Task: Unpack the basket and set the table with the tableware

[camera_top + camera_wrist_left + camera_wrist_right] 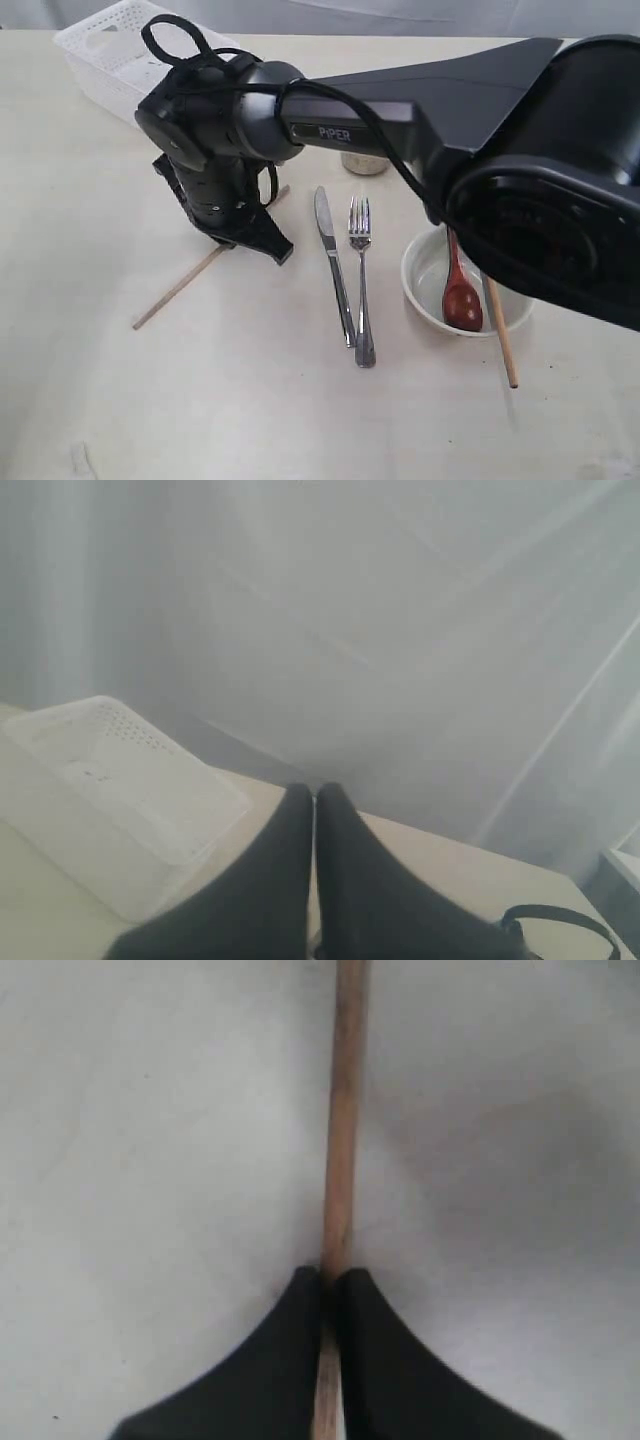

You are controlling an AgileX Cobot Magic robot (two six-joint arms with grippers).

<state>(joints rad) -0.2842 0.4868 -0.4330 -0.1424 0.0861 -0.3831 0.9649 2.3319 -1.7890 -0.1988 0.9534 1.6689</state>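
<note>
My right gripper (pixel 232 240) (pixel 332 1278) reaches across to the left half of the table (pixel 250 420) and is shut on a wooden chopstick (pixel 180 285) (pixel 345 1110) that slants along the tabletop. The second chopstick (pixel 500 335) rests in the pale bowl (pixel 425 290), which holds the reddish-brown spoon (pixel 461 295). The knife (pixel 335 270) and fork (pixel 362 280) lie side by side in the middle. The steel cup (pixel 365 164) peeks out under the arm. The white basket (pixel 100 40) (pixel 110 780) stands at the far left. My left gripper (pixel 314 792) is shut, empty, and out of the exterior view. The plate is not in view.
The right arm's dark body (pixel 480 110) spans the upper right of the exterior view and hides the table behind it. A pale curtain (pixel 400 630) hangs behind the table's far edge.
</note>
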